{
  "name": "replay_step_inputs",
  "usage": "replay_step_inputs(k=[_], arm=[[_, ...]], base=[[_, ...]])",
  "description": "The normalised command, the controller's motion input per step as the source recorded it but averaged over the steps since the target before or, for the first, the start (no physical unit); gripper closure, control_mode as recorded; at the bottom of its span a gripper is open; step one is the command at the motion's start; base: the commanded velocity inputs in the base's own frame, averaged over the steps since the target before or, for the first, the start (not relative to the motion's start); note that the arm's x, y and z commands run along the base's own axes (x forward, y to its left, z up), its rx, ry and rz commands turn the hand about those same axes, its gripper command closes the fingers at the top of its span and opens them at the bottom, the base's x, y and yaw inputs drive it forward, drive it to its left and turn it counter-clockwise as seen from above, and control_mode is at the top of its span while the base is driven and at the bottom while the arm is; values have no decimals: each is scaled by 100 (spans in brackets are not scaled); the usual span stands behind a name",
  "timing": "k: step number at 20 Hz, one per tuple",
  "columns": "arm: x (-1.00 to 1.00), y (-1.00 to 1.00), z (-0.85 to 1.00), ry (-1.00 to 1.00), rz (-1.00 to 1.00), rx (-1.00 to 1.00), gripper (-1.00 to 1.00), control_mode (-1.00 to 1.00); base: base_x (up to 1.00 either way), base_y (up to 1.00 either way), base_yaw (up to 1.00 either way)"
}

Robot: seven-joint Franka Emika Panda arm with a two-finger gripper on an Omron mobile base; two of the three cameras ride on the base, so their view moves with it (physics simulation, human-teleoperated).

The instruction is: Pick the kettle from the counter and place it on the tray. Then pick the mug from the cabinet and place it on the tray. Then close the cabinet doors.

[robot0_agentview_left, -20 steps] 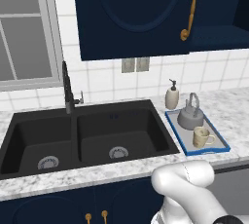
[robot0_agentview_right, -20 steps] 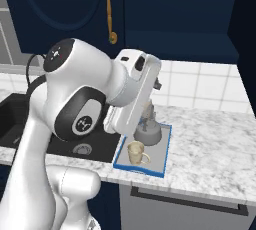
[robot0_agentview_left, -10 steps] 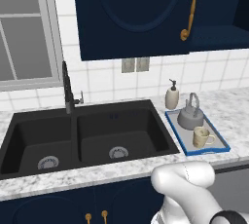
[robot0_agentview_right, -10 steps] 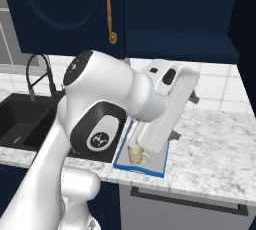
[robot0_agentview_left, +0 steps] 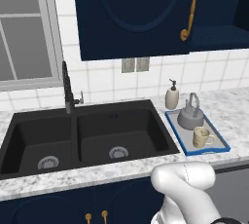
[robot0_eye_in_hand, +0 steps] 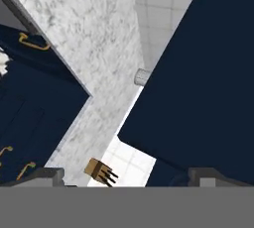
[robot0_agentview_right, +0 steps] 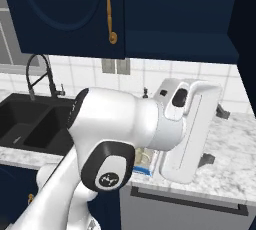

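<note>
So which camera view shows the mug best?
The left base view: the mug stands unobstructed on the tray, in front of the kettle. In the right base view the arm covers almost all of it. The hand view faces other things.

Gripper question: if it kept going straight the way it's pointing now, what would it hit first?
Probably the navy cabinet door that looms ahead of the open gripper in the hand view, though depth is hard to judge.

One kettle (robot0_agentview_left: 190, 117), one mug (robot0_agentview_left: 201, 137), one tray (robot0_agentview_left: 220, 142).

Both base views face the sink (robot0_agentview_left: 87, 135) wall; hand view rolled, near the counter (robot0_eye_in_hand: 74, 33).
</note>
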Motion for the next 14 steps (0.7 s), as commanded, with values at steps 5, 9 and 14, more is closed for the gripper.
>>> replay_step_inputs(k=[5,9,14], arm=[[-21,-43,17,0,-31,-12,-100,-100],[-16,-50,14,-3,-27,-5,-100,-100],[-11,-47,10,-30,-6,-6,-100,-100]], base=[[0,0,0],[0,0,0],[0,0,0]])
